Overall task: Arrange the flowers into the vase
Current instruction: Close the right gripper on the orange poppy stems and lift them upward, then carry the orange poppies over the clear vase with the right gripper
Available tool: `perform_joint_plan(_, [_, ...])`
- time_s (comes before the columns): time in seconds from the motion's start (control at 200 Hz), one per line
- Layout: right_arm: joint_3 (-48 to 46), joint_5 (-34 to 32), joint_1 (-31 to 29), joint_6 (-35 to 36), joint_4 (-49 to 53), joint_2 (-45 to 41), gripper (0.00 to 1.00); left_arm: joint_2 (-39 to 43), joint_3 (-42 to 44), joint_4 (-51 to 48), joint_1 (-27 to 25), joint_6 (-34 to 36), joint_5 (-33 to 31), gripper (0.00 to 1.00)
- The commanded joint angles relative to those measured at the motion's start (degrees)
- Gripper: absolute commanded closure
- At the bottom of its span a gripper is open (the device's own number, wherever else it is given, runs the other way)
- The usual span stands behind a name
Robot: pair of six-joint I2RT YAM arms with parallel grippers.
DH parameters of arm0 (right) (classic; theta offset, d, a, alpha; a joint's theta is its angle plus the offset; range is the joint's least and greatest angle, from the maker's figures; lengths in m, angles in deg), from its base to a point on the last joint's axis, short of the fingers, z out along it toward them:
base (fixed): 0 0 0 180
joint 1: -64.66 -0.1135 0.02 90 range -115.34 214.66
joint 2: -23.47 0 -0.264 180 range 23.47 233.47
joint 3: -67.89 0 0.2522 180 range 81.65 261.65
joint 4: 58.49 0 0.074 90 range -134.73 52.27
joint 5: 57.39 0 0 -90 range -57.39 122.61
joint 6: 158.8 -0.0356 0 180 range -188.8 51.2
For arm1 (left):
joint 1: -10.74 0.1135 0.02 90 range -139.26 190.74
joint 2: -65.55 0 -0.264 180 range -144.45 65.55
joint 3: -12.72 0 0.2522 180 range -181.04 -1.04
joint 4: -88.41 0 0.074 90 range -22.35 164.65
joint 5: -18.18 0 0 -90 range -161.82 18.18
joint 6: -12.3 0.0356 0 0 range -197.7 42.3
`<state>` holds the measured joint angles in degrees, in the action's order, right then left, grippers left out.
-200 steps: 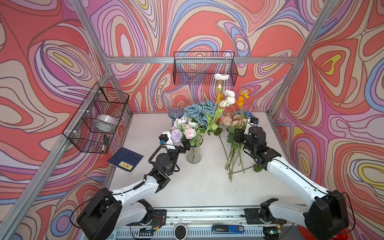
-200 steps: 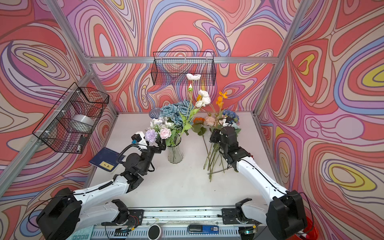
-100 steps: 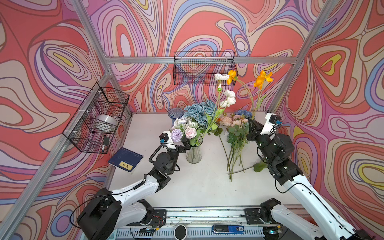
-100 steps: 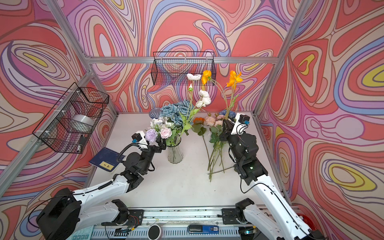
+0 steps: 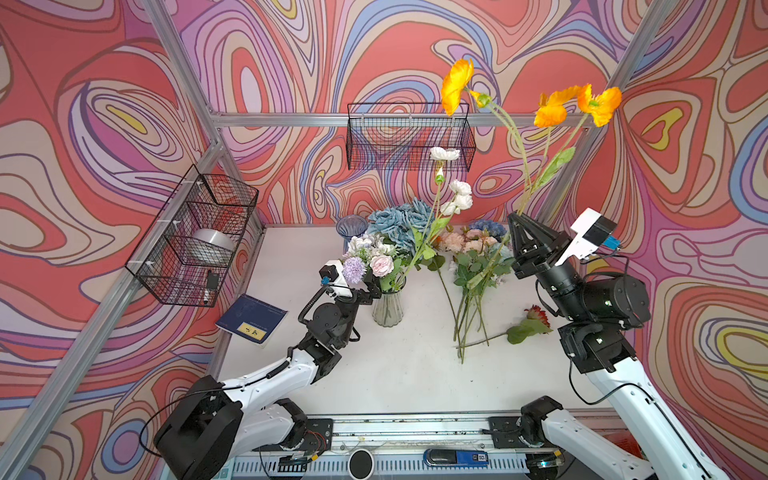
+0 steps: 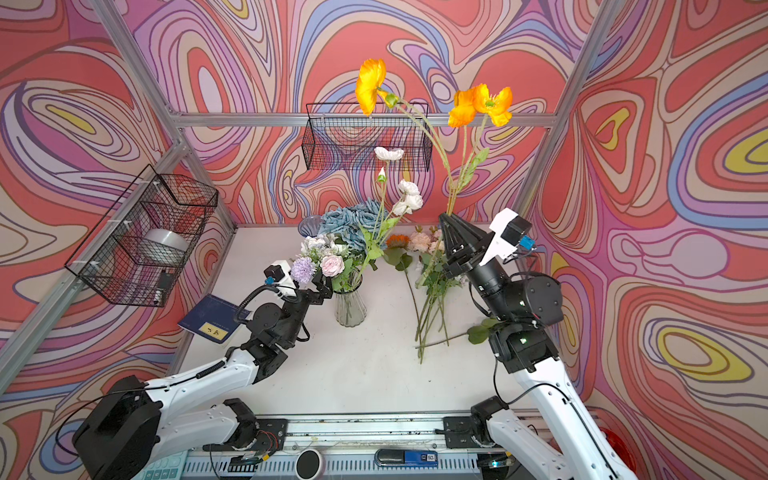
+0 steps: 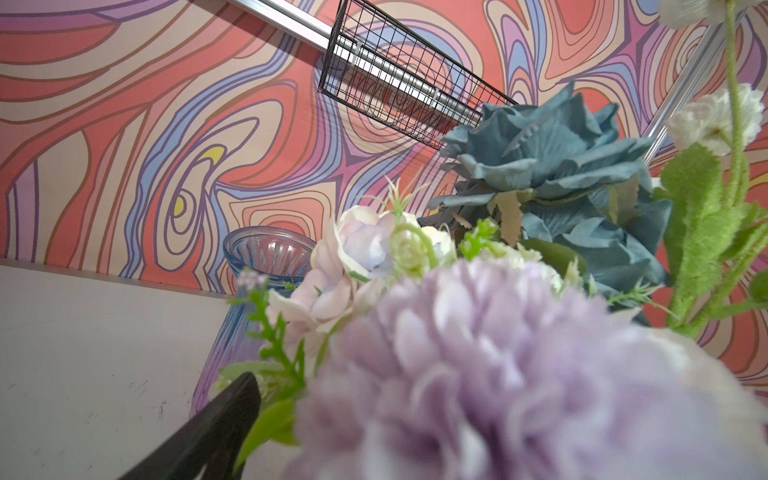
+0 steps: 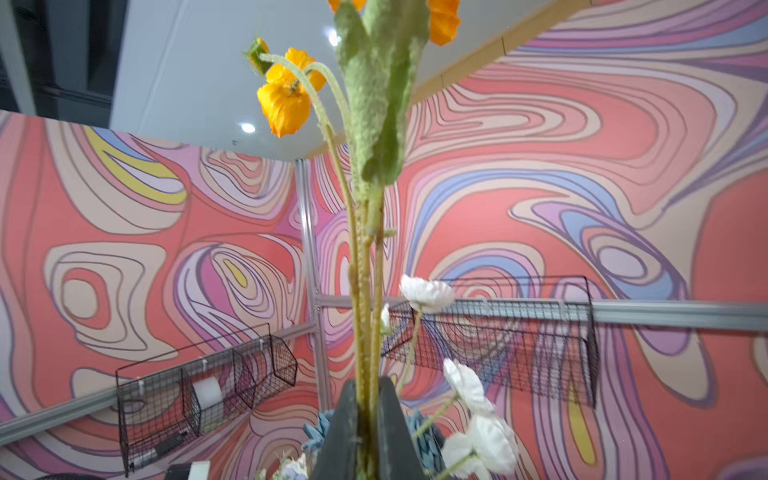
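The right tool [image 5: 515, 215] is clamping the green stems of the orange flower spray [image 5: 457, 84], jaws pressed together on them, as the right wrist view [image 8: 370, 384] is confirming. The spray is standing raised above the desk [image 5: 395, 374], and its blooms are reaching up past the wire basket [image 5: 409, 137] on the back wall in both top views.

The left tool [image 5: 371, 287] is hovering with its jaws apart just beside the mouth of the clear glass vase [image 5: 387, 309], next to the lilac pompom [image 5: 353, 269].

The vase is standing upright at mid-desk and is holding the pompom, a pink bloom [image 5: 381, 265], dusty-blue roses [image 5: 395, 224] and white flowers [image 5: 460, 195].

The remaining loose flowers [image 5: 469, 291] are lying in a bundle on the desk between the vase and the right arm, with a red daisy [image 5: 538, 313] beside them
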<state>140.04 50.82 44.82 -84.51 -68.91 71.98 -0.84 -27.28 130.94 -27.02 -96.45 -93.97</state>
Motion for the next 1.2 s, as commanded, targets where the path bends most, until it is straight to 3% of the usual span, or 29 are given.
perform_joint_plan(0.0, [1.2, 5.6, 0.2, -3.5, -10.7, 3.5, 1.0, 0.7, -1.8, 0.2, 0.6, -0.6, -0.7, 0.02])
perform_joint_plan(0.25, [0.5, 8.6, 0.0, -13.1, -27.5, 14.3, 1.0, 0.0, -2.2, -0.1, 0.7, -0.2, -1.8, 0.02])
perform_joint_plan(0.436, [-3.3, 7.3, -2.1, -18.6, -43.9, 20.5, 1.0, 0.0, -2.7, -1.3, 0.8, 0.2, -1.9, 0.02])
perform_joint_plan(0.756, [-5.1, 2.8, -13.9, -6.4, -43.6, 26.5, 1.0, 0.5, -2.7, -2.6, 1.4, -0.7, -1.7, 0.02])
perform_joint_plan(1.032, [-9.9, -3.8, -16.1, -1.9, -46.0, 27.2, 1.0, 1.2, -5.0, -5.4, 1.5, -0.5, -2.5, 0.02])
perform_joint_plan(1.192, [-11.5, -6.4, -16.4, -0.7, -52.7, 30.2, 1.0, 1.0, -5.1, -5.5, 1.5, -0.9, -3.2, 0.02])
